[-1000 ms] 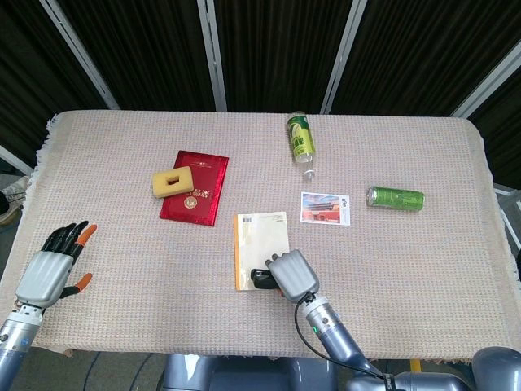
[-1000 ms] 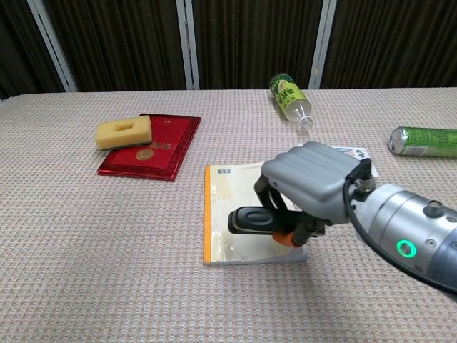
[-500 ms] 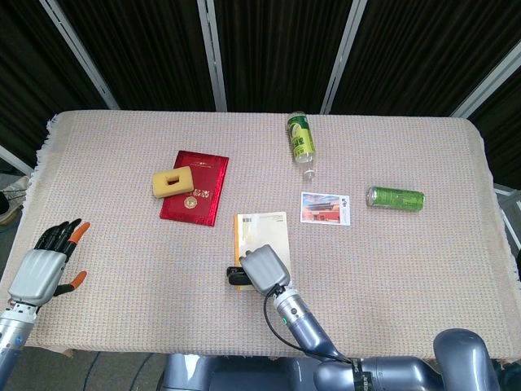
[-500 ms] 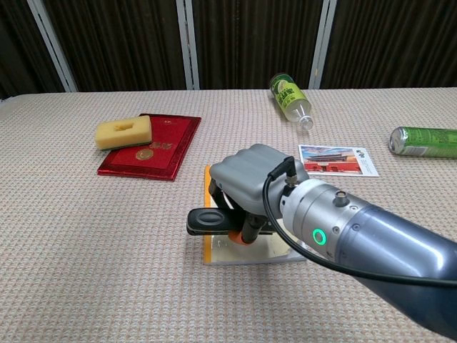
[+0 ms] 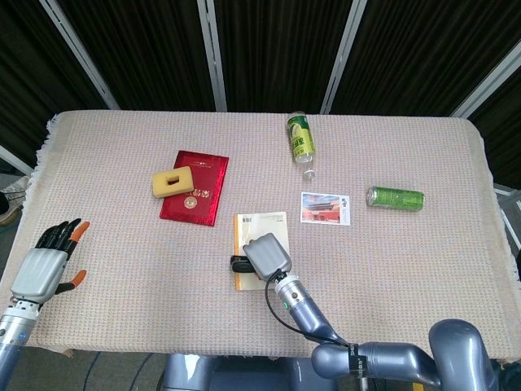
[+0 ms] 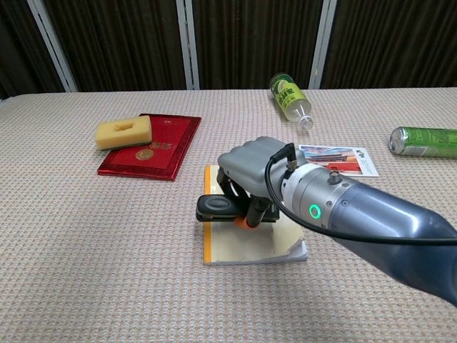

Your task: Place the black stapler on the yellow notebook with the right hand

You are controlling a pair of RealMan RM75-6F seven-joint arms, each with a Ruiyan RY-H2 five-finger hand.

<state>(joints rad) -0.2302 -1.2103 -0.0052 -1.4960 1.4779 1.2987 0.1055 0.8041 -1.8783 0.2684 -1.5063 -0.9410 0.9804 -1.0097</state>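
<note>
Since half a second ago my right hand [image 6: 251, 166] has carried the black stapler [image 6: 223, 208], fingers clamped around it, back toward the yellow notebook [image 6: 250, 243] so it overhangs the left edge less before I let go.

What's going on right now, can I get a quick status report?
Right hand grips black stapler over yellow notebook, left end overhanging its edge. Left hand open, idle. Nothing in the way.
</note>
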